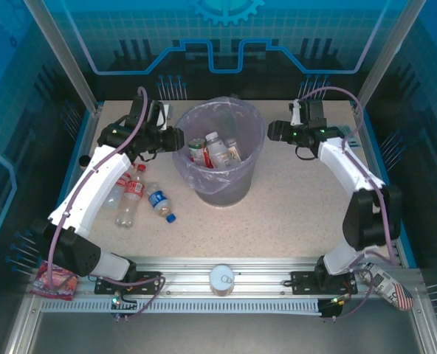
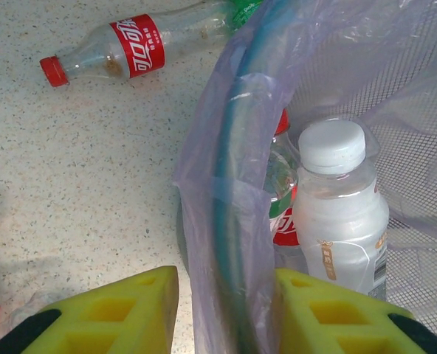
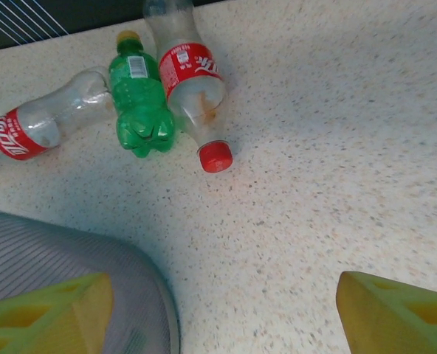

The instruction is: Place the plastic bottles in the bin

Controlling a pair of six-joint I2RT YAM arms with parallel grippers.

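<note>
At the table's point(image 1: 292, 206) far middle stands the round grey bin lined with a pale-purple bag point(image 1: 226, 184). The left hand point(image 1: 177, 139) pinches its rim and liner; the right hand point(image 1: 272, 131) hangs spread beside it. Some clear plastic bottles point(image 1: 215, 151) lie inside, other bottles point(image 1: 133, 193) on the table. Any pull risks tipping the bin, spilling them.

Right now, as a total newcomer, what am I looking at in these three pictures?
Two white robot arms, left and right, stand at a speckled table. One picture looks down from above; the others come from wrist cameras. Clear plastic bottles with red or blue caps lie on the table, and more sit in the round grey bin lined with a pale-purple bag. The left jaws pinch the bin's rim; the right jaws stand open, empty. A round silver tin can sits at the front.
</note>
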